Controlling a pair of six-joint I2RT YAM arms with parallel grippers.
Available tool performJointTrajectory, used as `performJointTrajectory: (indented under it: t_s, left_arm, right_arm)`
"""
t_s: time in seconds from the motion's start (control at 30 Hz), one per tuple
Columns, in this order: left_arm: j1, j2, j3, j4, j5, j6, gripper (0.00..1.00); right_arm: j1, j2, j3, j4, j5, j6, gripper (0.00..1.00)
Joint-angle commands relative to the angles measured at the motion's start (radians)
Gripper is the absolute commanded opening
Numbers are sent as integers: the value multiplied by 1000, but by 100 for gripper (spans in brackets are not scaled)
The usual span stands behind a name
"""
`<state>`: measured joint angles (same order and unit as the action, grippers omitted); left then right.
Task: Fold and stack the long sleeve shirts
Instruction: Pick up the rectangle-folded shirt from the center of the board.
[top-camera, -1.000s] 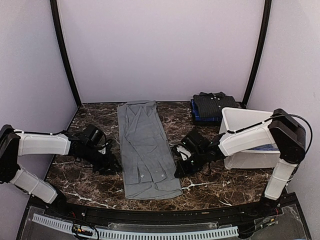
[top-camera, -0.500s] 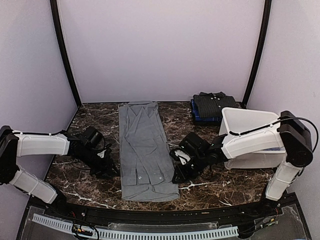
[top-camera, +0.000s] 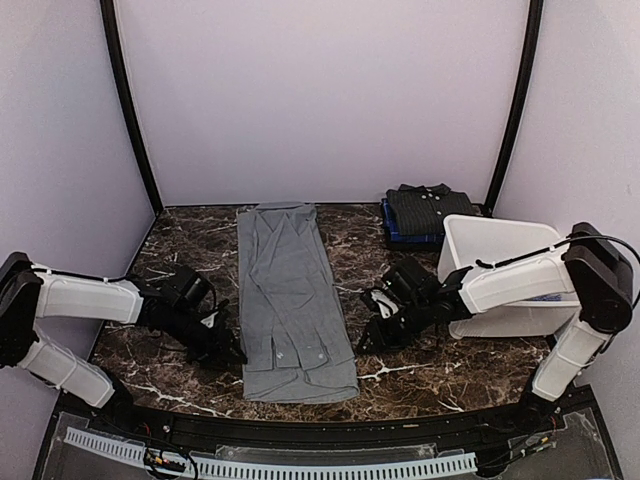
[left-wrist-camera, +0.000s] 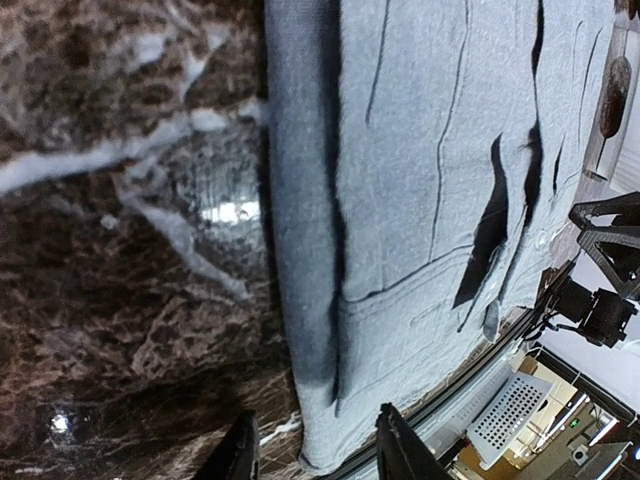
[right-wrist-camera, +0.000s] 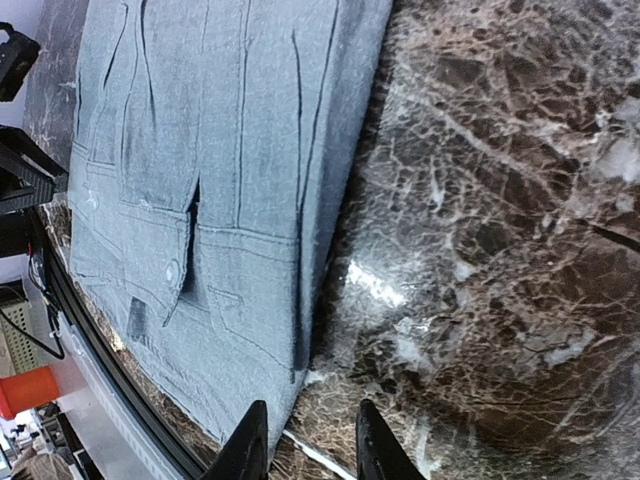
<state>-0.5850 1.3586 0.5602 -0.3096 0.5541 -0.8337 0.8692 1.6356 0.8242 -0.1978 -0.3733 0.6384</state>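
Observation:
A mid-grey long sleeve shirt (top-camera: 290, 300) lies on the marble table, folded lengthwise into a narrow strip with its collar to the back. My left gripper (top-camera: 228, 348) hovers at the strip's near left corner. In the left wrist view the gripper (left-wrist-camera: 315, 455) is open, and the shirt (left-wrist-camera: 430, 150) has its hem corner lying between the fingertips. My right gripper (top-camera: 370, 335) sits just right of the strip's near right edge. In its wrist view the right gripper (right-wrist-camera: 308, 450) is open over bare marble beside the shirt (right-wrist-camera: 220, 150) and holds nothing.
At the back right a folded dark collared shirt (top-camera: 420, 208) rests on folded blue cloth (top-camera: 392, 232). A white plastic tub (top-camera: 500, 270) stands at the right, close behind my right arm. Dark marble (top-camera: 180, 250) shows on both sides of the strip.
My right gripper has opened, let go of the shirt's right edge and drawn back to the right. My left gripper has slid nearer to the shirt's near left corner.

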Motion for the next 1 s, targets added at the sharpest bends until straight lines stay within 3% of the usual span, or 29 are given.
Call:
performJointTrajectory:
  t_s: [0.0, 0.17, 0.33, 0.73, 0.97]
  left_arm:
    - [-36, 23, -30, 59, 17, -56, 38]
    - [-55, 12, -44, 33, -19, -80, 31]
    - [-58, -31, -49, -21, -90, -95, 29]
    - [-99, -11, -87, 76, -84, -167, 29]
    - [-107, -2, -95, 110, -97, -202, 23]
  right_arm:
    - [-7, 29, -40, 120, -65, 50, 26]
    - [-7, 46, -60, 165, -70, 76, 26]
    - [-7, 64, -77, 193, -69, 99, 24]
    - [-7, 102, -70, 233, -102, 94, 21]
    - [-7, 122, -68, 243, -123, 85, 18]
